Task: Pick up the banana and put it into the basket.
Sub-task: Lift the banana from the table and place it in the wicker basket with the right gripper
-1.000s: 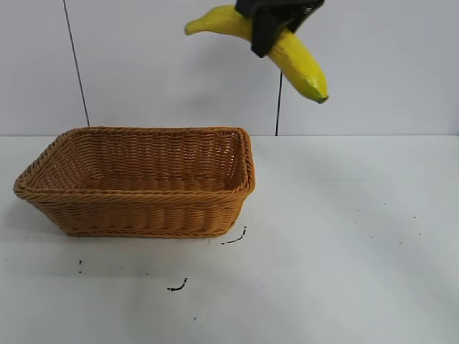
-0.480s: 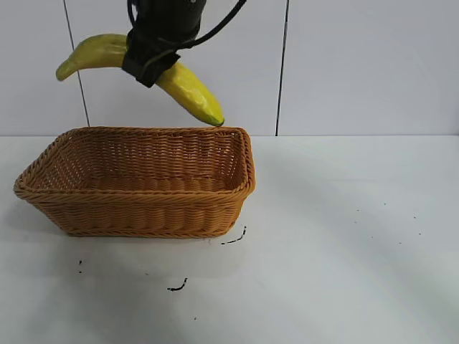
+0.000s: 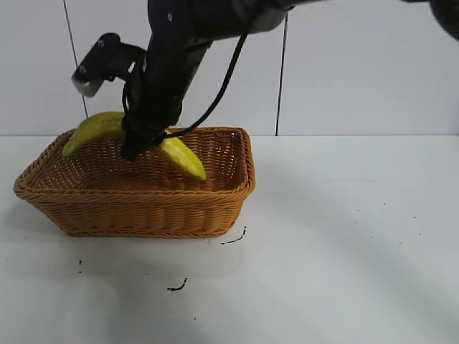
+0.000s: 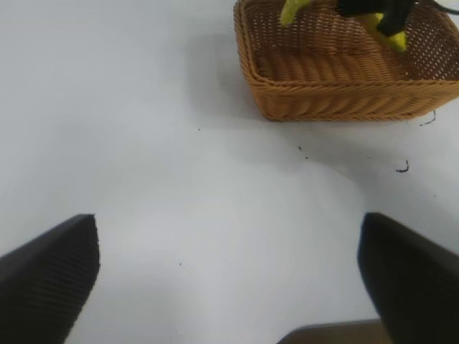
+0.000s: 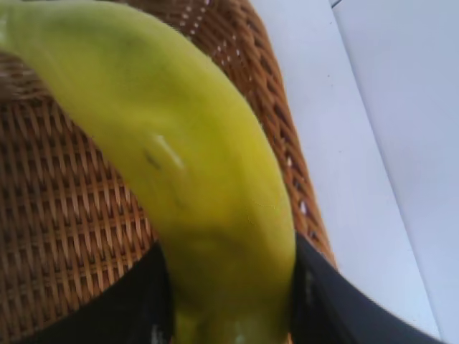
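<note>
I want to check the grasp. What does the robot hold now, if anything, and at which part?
The right end effector holds the banana around its middle, over the basket. The left end effector is open and holds nothing.

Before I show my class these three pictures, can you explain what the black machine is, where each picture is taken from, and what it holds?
It is a table robot with two arms. The exterior view faces it from outside. There the right hand grips a yellow banana, lowered into a woven basket on the white table. The right wrist view comes from a camera on that arm, so the banana fills it. The left wrist view comes from the idle left hand, open above bare table, away from the basket. Small dark specks mark the table.
</note>
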Robot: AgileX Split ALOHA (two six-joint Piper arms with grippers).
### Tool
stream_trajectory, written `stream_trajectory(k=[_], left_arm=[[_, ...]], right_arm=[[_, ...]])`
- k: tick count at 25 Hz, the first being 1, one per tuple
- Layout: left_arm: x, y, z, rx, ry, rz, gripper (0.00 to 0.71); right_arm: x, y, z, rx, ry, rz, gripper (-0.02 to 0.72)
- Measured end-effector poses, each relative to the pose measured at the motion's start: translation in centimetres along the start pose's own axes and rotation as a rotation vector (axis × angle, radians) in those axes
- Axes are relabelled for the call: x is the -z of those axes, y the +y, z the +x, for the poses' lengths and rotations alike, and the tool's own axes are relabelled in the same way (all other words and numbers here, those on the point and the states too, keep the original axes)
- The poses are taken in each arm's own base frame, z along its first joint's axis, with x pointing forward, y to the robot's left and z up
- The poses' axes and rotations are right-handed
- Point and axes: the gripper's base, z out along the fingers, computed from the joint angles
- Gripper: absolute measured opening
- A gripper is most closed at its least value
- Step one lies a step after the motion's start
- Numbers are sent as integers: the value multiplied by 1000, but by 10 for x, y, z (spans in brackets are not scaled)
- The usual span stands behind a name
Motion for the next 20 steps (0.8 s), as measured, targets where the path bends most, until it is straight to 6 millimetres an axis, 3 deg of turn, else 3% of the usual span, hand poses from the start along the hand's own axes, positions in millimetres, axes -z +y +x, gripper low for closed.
stream_trajectory(k=[9, 10, 14, 15, 20], left_arm=[[0, 0, 0, 0, 0, 0, 695], [0, 0, 0, 0, 0, 0, 695], [0, 0, 0, 0, 0, 0, 695], [0, 0, 0, 0, 0, 0, 695], [0, 0, 0, 0, 0, 0, 695]], right_arm=[[-3, 1, 1, -1, -1, -2, 319], [-3, 1, 1, -1, -1, -2, 340], [-3, 1, 1, -3, -2, -2, 579], [-2, 1, 1, -5, -1, -3, 610], [21, -7, -7, -99, 8, -5, 650]])
